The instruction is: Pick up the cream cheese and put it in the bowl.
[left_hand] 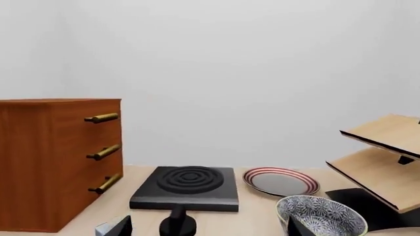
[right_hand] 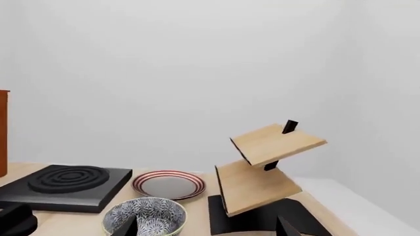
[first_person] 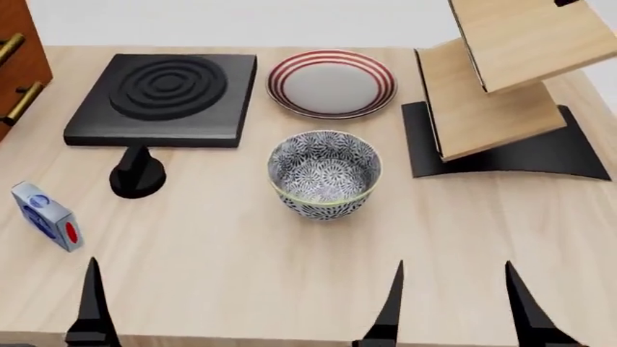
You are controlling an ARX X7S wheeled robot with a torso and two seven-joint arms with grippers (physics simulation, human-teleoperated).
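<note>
The cream cheese (first_person: 46, 215), a small pale blue-grey box with a blue oval and a red mark, lies at the table's front left; its corner shows in the left wrist view (left_hand: 105, 229). The blue-and-white floral bowl (first_person: 324, 173) stands upright mid-table, also in the left wrist view (left_hand: 321, 216) and the right wrist view (right_hand: 145, 216). My left gripper (left_hand: 208, 216) is open and empty, low over the front edge, with one fingertip (first_person: 92, 289) just right of and nearer than the box. My right gripper (right_hand: 206, 215) is open and empty, near the front edge right of the bowl.
A black stove block (first_person: 164, 97) with a black knob (first_person: 137, 173) sits at the back left. A white plate with red rings (first_person: 331, 83) lies behind the bowl. A tilted wooden rack (first_person: 492, 94) on a black base stands at the right. A wooden drawer cabinet (left_hand: 52, 162) stands far left.
</note>
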